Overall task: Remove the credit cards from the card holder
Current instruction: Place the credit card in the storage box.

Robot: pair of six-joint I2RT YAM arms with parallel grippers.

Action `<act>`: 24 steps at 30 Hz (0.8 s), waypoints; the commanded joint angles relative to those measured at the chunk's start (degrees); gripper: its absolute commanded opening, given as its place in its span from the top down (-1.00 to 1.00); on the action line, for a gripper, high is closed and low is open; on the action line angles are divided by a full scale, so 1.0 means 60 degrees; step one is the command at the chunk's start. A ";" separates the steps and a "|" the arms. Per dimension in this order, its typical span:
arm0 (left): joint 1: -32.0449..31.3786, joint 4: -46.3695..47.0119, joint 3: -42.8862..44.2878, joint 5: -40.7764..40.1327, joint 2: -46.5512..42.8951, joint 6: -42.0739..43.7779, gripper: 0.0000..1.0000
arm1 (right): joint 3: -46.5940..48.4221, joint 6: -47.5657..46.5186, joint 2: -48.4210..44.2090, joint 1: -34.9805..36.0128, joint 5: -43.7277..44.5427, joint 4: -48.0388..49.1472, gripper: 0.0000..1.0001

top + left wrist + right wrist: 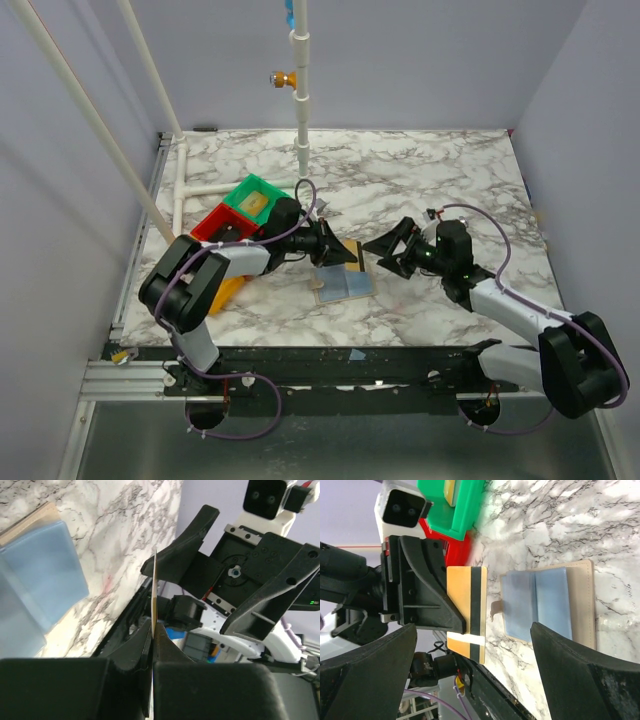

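Observation:
The card holder (345,283) lies open on the marble table, its tan rim (581,600) around grey-blue pockets (40,580). My left gripper (348,254) is shut on a tan-gold credit card (465,610) with a black stripe and holds it on edge above the table, over the back right part of the holder. The left wrist view shows the card edge-on (155,585) between the left gripper's (153,630) closed tips. My right gripper (385,250) is open and empty. It faces the card from the right, and its fingers (375,675) stand wide on either side of the card without touching it.
Green (255,200), red (215,225) and orange (228,292) plastic trays sit behind and beside the left arm. A white pipe post (302,100) stands at the back centre, and slanted white pipes run along the left side.

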 commanded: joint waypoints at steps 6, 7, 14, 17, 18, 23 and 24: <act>0.0350 -0.6840 0.2577 -0.2253 -0.1660 0.5174 1.00 | 0.0522 -0.0717 -0.0492 -0.0056 0.0724 -0.1264 -0.99; 0.0415 -0.7687 0.3006 -0.2768 -0.1707 0.5812 1.00 | 0.0504 -0.0752 -0.0521 -0.0053 0.0752 -0.1296 -0.99; 0.0790 -1.0864 0.4931 -0.5663 -0.1708 0.8620 1.00 | 0.0551 -0.0961 -0.0674 -0.0048 0.0863 -0.1495 -0.99; 0.0838 -1.1635 0.5474 -0.7142 -0.1725 0.9507 1.00 | 0.0570 -0.1019 -0.0696 -0.0049 0.0884 -0.1555 -0.99; 0.0863 -1.1777 0.5654 -0.7536 -0.1719 0.9731 1.00 | 0.0559 -0.1021 -0.0712 -0.0050 0.0889 -0.1555 -0.99; 0.0886 -1.2809 0.6783 -0.9550 -0.1248 1.0829 1.00 | 0.0512 -0.1082 -0.0742 -0.0048 0.0871 -0.1559 -0.99; 0.0885 -1.2864 0.6873 -0.9993 -0.1162 1.1053 1.00 | 0.0498 -0.1091 -0.0750 -0.0059 0.0859 -0.1561 -1.00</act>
